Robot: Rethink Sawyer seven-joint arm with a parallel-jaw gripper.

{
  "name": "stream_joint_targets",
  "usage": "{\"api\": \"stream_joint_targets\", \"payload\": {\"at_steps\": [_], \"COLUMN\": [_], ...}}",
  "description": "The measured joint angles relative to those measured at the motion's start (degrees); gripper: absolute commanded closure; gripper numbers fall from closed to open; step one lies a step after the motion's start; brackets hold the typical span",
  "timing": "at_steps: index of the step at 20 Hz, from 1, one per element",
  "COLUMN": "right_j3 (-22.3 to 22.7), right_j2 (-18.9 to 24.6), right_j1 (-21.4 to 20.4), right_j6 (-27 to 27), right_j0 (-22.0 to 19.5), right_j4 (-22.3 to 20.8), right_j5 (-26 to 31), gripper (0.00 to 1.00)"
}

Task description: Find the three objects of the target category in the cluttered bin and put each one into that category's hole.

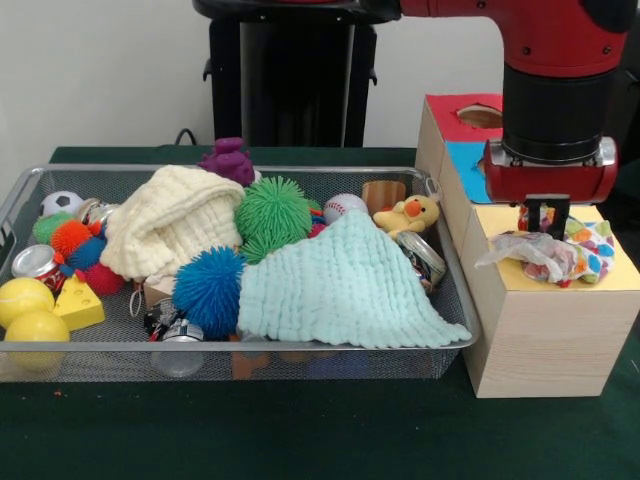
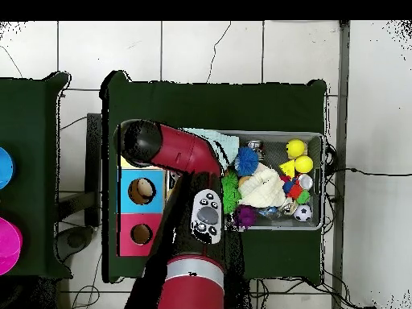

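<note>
Yellow box top (image 1: 610, 272) bears a printed cloth (image 1: 560, 250), bunched under the gripper (image 1: 546, 212), which sits right over it.
Whether the pincer grips the cloth or has let go, I cannot tell; the hole is hidden beneath, so the cloth may snag on its rim or slide off beside the bin (image 1: 20, 195).

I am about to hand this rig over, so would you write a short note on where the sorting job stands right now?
Gripper: low over the yellow-topped box, right at a printed cloth; whether it is open or shut cannot be told.
Printed cloth: bunched on the yellow top; the yellow hole itself is hidden by cloth and arm in both views.
Wire bin: still cluttered; mint cloth and cream cloth lie on top. No other printed cloth shows.
Done: one cloth is at the box, not confirmed through.
Left: check that drop, then search under the clutter.
</note>
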Motion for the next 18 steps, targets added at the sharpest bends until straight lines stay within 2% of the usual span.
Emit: {"api": "stream_joint_targets", "payload": {"at_steps": [4, 10, 14, 18], "right_j3": [-1.4, -3.5, -3.3, -3.2], "right_j2": [-4.5, -11.5, -13.2, -14.0], "right_j1": [1.3, 3.9, 4.3, 4.6], "right_j6": [3.0, 12.2, 17.1, 19.2], "right_j0": [3.6, 9.3, 11.0, 11.8], "right_j4": [1.5, 2.7, 2.7, 2.7], "right_j5": [-0.1, -0.4, -2.2, -2.6], "gripper": [1.0, 1.0, 1.0, 1.0]}}
